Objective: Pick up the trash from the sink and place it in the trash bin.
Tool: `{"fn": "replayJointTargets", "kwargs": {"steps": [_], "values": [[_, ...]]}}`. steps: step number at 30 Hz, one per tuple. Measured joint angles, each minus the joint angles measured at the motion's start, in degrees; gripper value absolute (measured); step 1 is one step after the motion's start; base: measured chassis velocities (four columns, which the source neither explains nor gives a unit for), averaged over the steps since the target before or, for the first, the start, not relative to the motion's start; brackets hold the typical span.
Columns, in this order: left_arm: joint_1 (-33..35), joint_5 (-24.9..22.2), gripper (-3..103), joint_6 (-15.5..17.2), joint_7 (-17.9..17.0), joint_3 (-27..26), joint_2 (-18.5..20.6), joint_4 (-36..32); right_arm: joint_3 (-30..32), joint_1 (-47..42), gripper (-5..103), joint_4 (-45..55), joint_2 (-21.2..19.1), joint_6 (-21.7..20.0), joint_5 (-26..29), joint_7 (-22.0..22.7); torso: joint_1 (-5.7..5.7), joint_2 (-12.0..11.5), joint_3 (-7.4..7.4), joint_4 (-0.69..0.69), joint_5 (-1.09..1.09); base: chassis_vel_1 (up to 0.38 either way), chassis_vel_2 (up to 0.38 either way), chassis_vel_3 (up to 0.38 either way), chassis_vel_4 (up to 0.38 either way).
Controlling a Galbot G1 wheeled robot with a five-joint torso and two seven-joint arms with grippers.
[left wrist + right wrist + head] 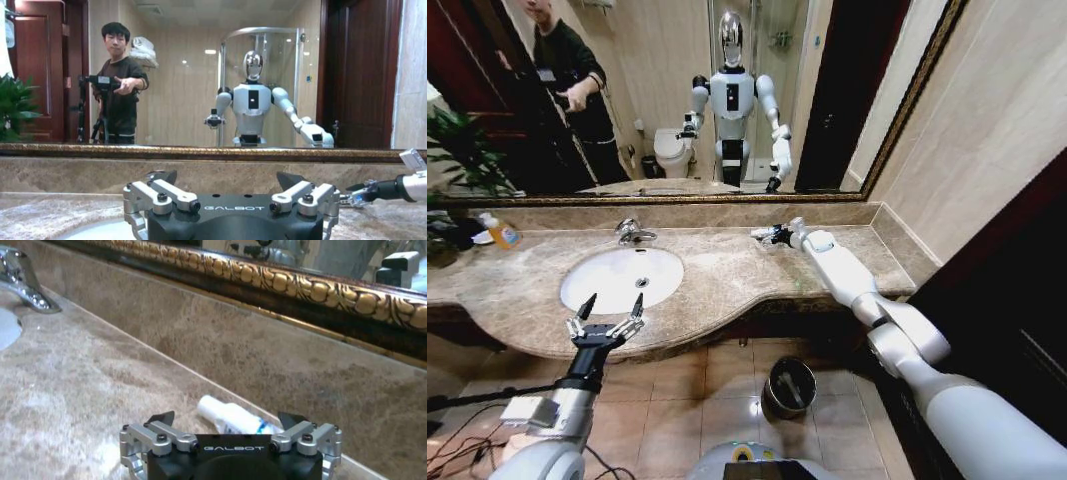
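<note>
White arms, dark claws, silver knuckles

The right arm (pixel 897 330) is showing smooth white shells split by dark joint bands, and the left arm (pixel 567 400) is carrying a white forearm, a pale box and black cables trailing off beside it. The left gripper (pixel 613 303) is wearing black pointed tips on silver linkages with dark screws above a black wrist. The right gripper (pixel 228 420) is looking the same: silver knuckles, black bolts, and a black body lettered GALBOT in white. A white base with a yellow mark is peeking out below.
</note>
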Motion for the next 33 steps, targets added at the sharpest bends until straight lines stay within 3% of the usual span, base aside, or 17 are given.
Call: {"fn": "replayJointTargets", "kwargs": {"steps": [20,23,27,30,33], "values": [[0.0,0.0,100,0.0,0.0,0.0,0.0,0.0,0.2,-3.1,100,3.2,0.6,-2.2,2.8,5.0,0.0,0.0,-0.01,0.01,0.0,0.0,0.0,0.0,0.0],[0.0,0.0,100,0.0,0.0,0.0,0.0,0.0,-0.5,-5.2,100,8.5,-1.6,-4.0,3.6,7.1,0.0,0.0,0.0,0.02,0.0,0.0,0.0,0.0,0.0],[0.0,0.0,100,0.0,0.0,0.0,0.0,0.0,-3.1,-10.4,100,23.6,-9.0,-11.4,10.0,13.8,0.0,0.0,0.0,-0.02,0.01,0.0,0.0,0.0,0.0],[0.0,0.0,100,0.0,0.0,0.0,0.0,0.0,-3.7,-11.1,100,27.6,-11.3,-12.3,13.2,14.1,-0.01,0.0,-0.01,-0.04,0.0,0.0,0.0,0.0,0.0],[0.0,0.0,100,0.0,0.0,0.0,0.0,0.0,-3.9,-10.2,100,26.3,-11.0,-11.6,14.3,14.1,-0.01,0.0,0.0,-0.03,0.02,0.0,0.0,0.0,0.0]]}}
